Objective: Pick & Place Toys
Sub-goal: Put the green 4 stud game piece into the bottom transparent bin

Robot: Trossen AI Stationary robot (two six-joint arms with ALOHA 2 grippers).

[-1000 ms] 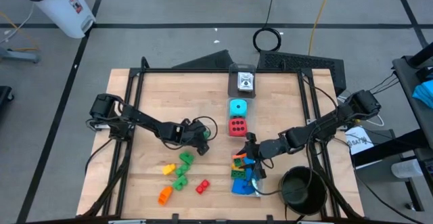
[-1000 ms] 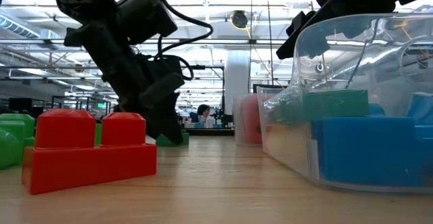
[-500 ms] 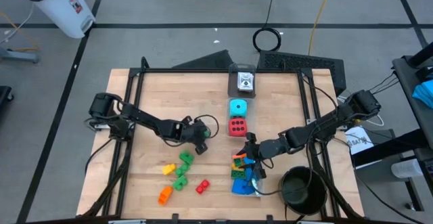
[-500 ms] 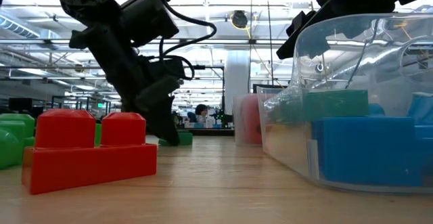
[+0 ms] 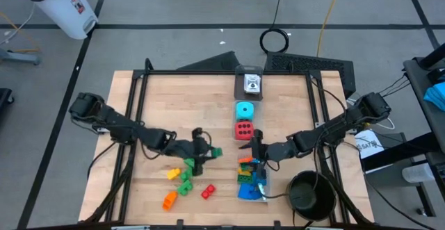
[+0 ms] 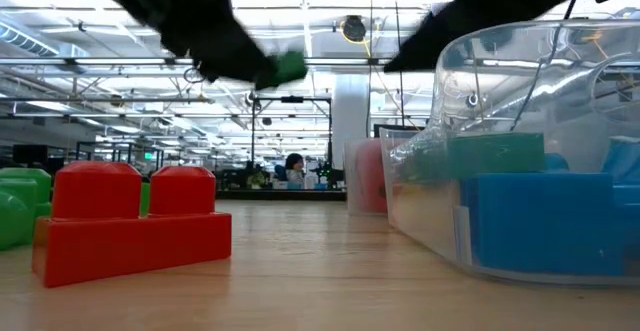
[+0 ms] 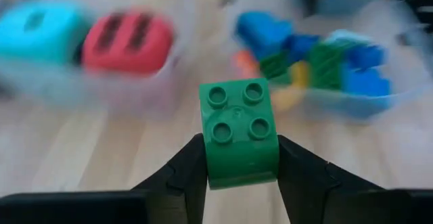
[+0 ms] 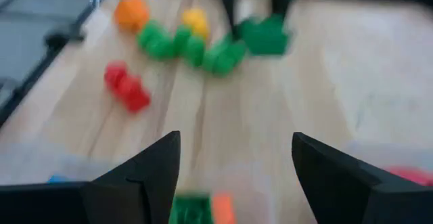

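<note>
Left gripper (image 7: pixel 238 158): fingers clamped on a green brick (image 7: pixel 239 132), studs up, raised off the table (image 5: pixel 174 105), beside the loose toys.
Right gripper (image 8: pixel 235 173): fingers part open, holding nothing, above the near clear box (image 5: pixel 252 185).
Near clear box: blue, green, orange and yellow bricks piled inside.
Middle box: a red die (image 5: pixel 243 130) and a cyan die (image 5: pixel 244 110).
Far box: a white picture card (image 5: pixel 253 84).
Black bowl (image 5: pixel 309 195): right of the brick box; contents cannot be told.
Loose toys: red brick (image 5: pixel 208 191), orange brick (image 5: pixel 169 200), yellow brick (image 5: pixel 173 174), green bricks (image 5: pixel 186 181) on the wood.
</note>
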